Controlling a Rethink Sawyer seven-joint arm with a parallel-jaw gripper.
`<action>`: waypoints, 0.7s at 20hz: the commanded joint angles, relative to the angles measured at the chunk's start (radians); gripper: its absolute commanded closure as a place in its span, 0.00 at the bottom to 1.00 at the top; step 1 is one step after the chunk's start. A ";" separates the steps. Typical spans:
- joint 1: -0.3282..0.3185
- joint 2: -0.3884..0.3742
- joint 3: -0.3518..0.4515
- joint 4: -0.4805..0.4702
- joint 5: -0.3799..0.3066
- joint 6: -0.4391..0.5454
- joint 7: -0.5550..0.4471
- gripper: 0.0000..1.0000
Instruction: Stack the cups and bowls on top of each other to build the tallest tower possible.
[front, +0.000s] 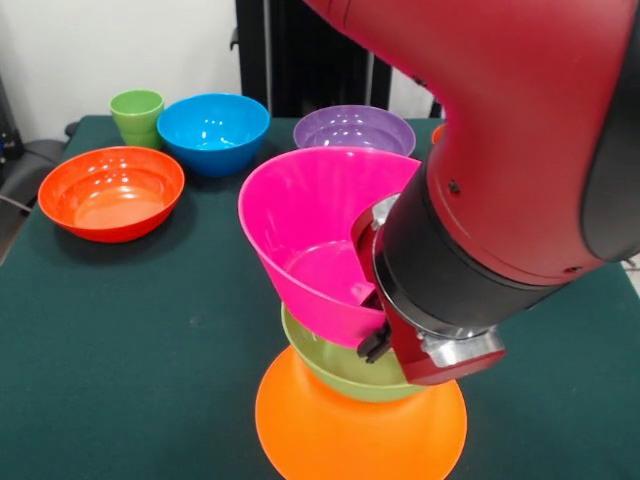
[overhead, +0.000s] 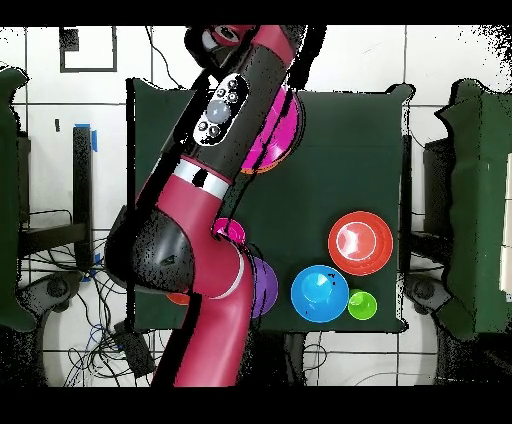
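Seven bowls can be counted in the front view — two stacked, one held in the gripper and four standing apart. The stack holds one orange bowl (front: 360, 425) upturned at the bottom and one green bowl (front: 345, 372) on it, with one pink bowl (front: 315, 235) held tilted above the stack. Apart from it stand one red-orange bowl (front: 111, 192), one blue bowl (front: 213, 131), one purple bowl (front: 353, 130) and a sliver of one more orange one (front: 438, 132). There is one cup (front: 137, 115) — light green. The overhead view adds one small magenta bowl (overhead: 232, 233). One robot arm (front: 520, 150) reaches in.
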 joint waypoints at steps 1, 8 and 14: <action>0.022 0.000 0.057 -0.031 -0.082 -0.034 0.222 1.00; 0.030 0.009 0.078 -0.034 -0.089 -0.071 0.246 1.00; 0.022 0.004 0.073 -0.049 -0.079 -0.075 0.255 1.00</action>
